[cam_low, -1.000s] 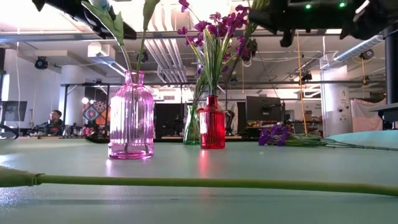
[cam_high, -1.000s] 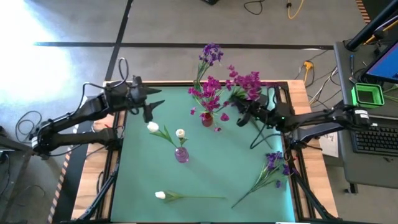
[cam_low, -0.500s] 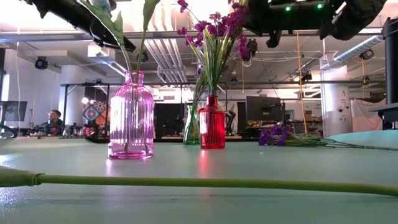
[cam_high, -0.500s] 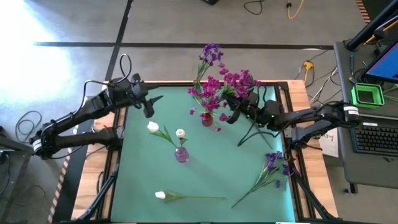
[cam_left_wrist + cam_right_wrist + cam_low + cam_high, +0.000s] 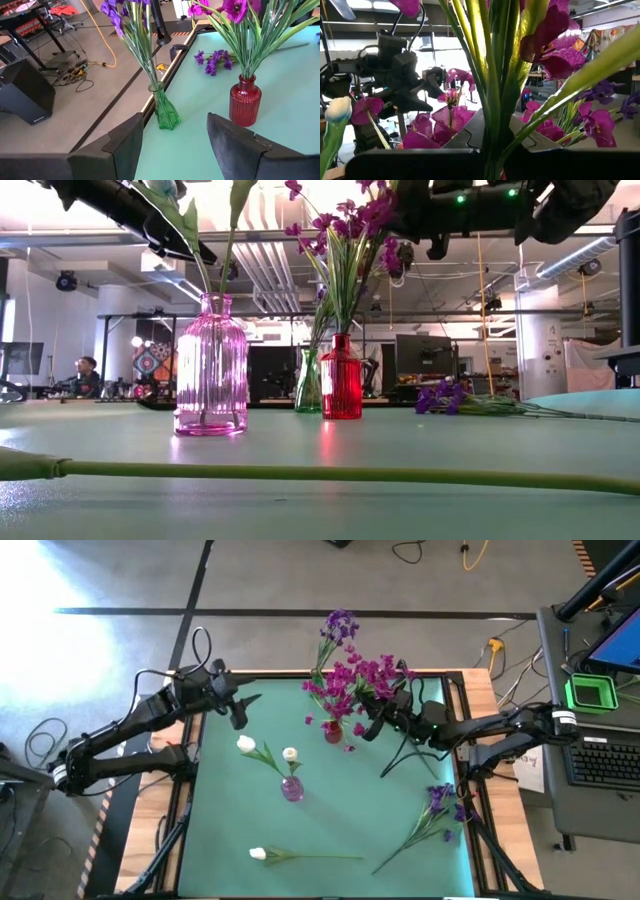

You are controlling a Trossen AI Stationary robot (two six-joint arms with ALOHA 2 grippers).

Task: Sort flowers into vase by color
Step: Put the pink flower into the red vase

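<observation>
My right gripper (image 5: pixel 372 723) is shut on a magenta-pink flower (image 5: pixel 378 670) beside the red vase (image 5: pixel 332 731), which holds more magenta blooms. My left gripper (image 5: pixel 236 706) hangs open over the table's far left part, touching nothing; its wrist view shows the wide gap (image 5: pixel 172 150). A green vase (image 5: pixel 165 110) at the far edge holds violet-purple flowers (image 5: pixel 340 625). The pink vase (image 5: pixel 291 788) holds two white tulips (image 5: pixel 246 745). One white tulip (image 5: pixel 258 853) and a purple bunch (image 5: pixel 440 800) lie flat on the mat. My right gripper pinches the magenta flower's green stems (image 5: pixel 492 130) between its two fingers, a little below the blooms. The fingers come level from the table's right side, across the stems. The flower is lifted, blooms up toward the red vase's bunch, and its long stem (image 5: pixel 395 758) slants down behind the gripper.
The green mat (image 5: pixel 230 820) has free room at its near left and in the middle. The lying tulip's stem (image 5: pixel 320 473) runs across the near part. A monitor and keyboard stand off the table's right; a person sits far back in the room (image 5: pixel 88 370).
My right gripper has moved toward the table's left, carrying the magenta flower up to the red vase's bunch; the blooms now overlap that bunch. The hanging stem has swung along with it. The gripper stays shut.
</observation>
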